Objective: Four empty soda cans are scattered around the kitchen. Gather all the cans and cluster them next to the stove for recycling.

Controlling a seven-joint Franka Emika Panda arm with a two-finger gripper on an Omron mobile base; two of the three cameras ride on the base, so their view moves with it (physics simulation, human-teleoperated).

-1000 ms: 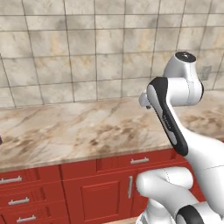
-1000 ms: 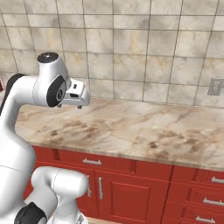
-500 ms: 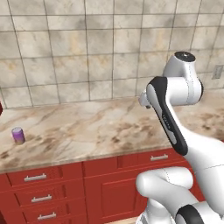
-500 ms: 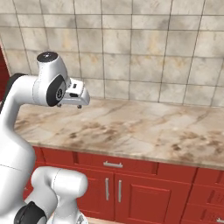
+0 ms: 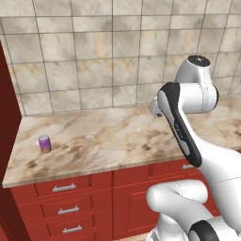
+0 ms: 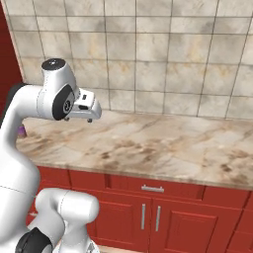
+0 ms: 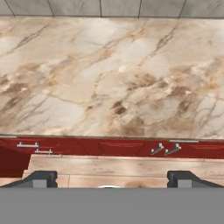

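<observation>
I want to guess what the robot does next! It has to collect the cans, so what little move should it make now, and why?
Probably slide further left toward the purple can, which stands upright on the countertop near its left end. The gripper is open and empty, held high above the countertop's middle, well to the right of the can, so it likely cannot grab it yet.

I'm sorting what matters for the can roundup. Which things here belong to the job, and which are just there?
Job:
purple soda can, upright on the countertop's left end
pincer, open, empty

Just there:
marbled countertop
red drawers
tiled wall
</observation>
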